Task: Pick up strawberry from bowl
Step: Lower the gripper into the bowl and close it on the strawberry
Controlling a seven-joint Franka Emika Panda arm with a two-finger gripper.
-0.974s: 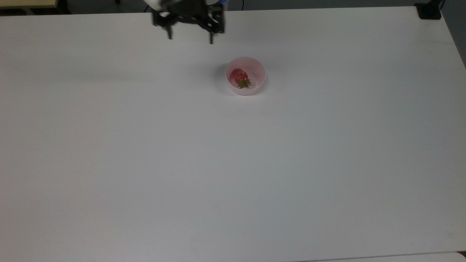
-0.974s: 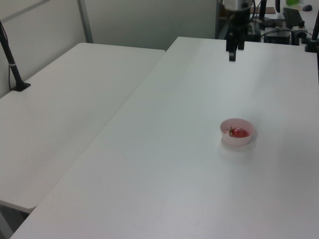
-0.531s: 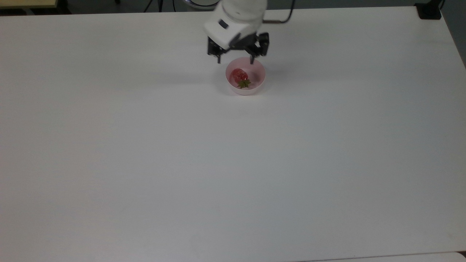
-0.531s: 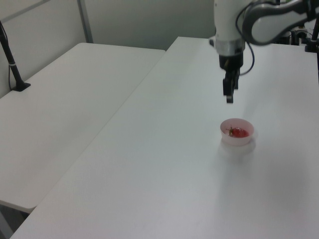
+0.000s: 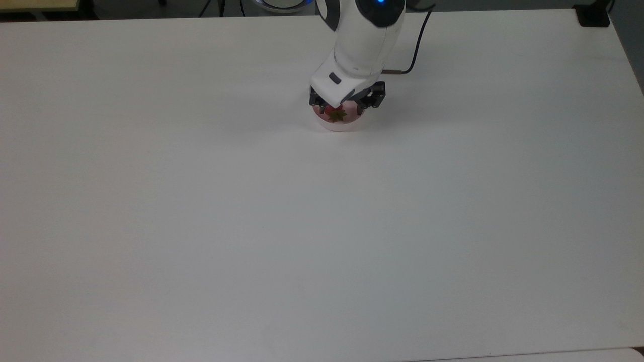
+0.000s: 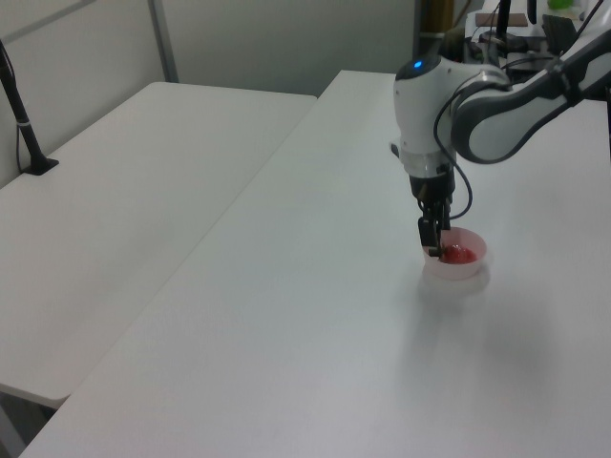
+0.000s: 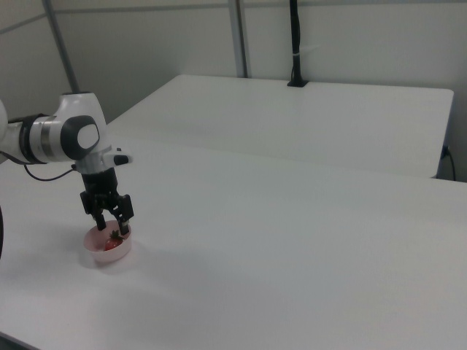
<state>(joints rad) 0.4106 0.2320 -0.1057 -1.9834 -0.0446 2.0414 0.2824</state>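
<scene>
Lowered end effector (image 5: 340, 106) straddles strawberry (image 5: 337, 115) in bowl (image 5: 338, 125).

Strawberry (image 5: 336, 113): red, green leafy cap. Bowl (image 5: 338, 123): pale pink, plain (slightly see-through). Table (image 5: 251, 226) under the bowl: plain white. Arm (image 5: 365, 45) above the bowl: white; gripper (image 5: 341, 107) black.

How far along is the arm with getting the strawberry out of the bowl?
Done: the claw is over the pink bowl, its fingers spread to either side of the strawberry. In hand: nothing yet; the claw is open, and the strawberry lies in the bowl, its green cap showing in the top view. Left: shut on the berry and lift it clear of the bowl.
</scene>
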